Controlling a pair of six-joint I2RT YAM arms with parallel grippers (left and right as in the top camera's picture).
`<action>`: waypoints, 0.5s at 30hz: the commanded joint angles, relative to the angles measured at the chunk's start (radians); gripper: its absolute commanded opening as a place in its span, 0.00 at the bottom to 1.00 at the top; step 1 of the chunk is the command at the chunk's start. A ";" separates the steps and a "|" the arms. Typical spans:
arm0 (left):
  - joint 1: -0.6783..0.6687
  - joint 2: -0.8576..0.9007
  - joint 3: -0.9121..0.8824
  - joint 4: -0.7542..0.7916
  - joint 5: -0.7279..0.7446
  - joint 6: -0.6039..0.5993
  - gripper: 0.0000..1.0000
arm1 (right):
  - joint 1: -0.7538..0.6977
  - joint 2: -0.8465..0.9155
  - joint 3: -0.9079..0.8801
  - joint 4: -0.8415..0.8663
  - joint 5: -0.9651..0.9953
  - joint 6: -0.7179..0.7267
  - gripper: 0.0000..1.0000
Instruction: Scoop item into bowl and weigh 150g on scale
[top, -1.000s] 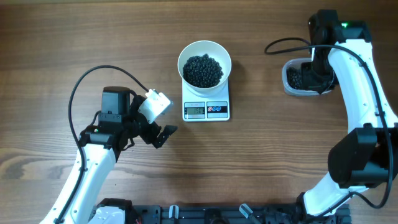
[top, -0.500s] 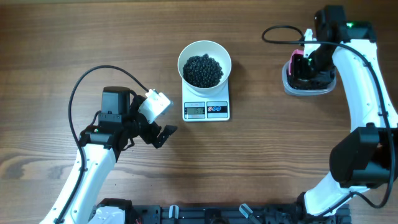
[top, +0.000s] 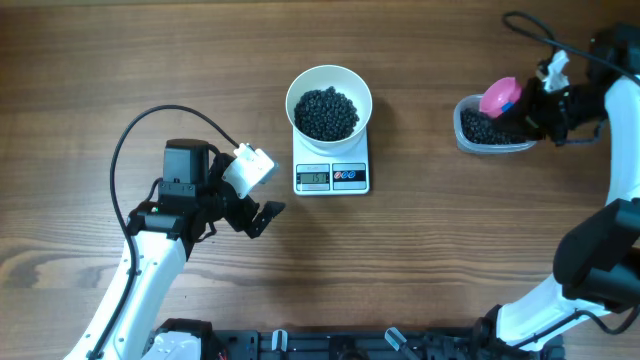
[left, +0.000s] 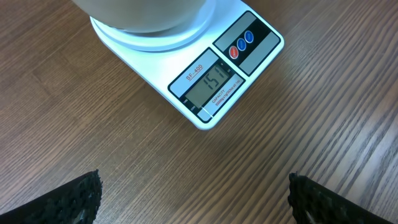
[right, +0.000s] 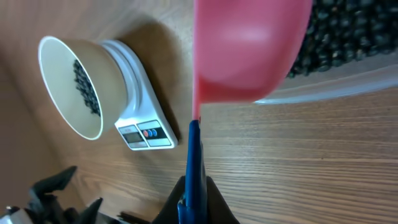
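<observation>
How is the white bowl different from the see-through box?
The bowl is round and white; the box is clear with squarer sides. The bowl sits on the scale; the box sits on the table. A pink scoop hangs over the box, nothing over the bowl. Both hold little dark beans.

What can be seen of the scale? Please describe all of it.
The scale is small, flat, square and white, seemingly plastic. It lies level on the wooden table between the arms. Its round top plate carries the white bowl of dark pieces. The front edge has a grey display showing 151, a label SF-400, and a panel with one red and two blue buttons. Only the bowl and table touch it.
</observation>
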 joint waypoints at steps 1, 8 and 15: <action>-0.006 -0.009 -0.010 0.002 0.019 0.016 1.00 | -0.019 -0.019 -0.003 0.002 -0.050 -0.019 0.04; -0.006 -0.009 -0.010 0.002 0.019 0.016 1.00 | -0.016 -0.019 -0.003 0.034 -0.058 -0.019 0.04; -0.006 -0.009 -0.010 0.002 0.019 0.016 1.00 | 0.039 -0.019 -0.003 0.136 -0.095 -0.022 0.04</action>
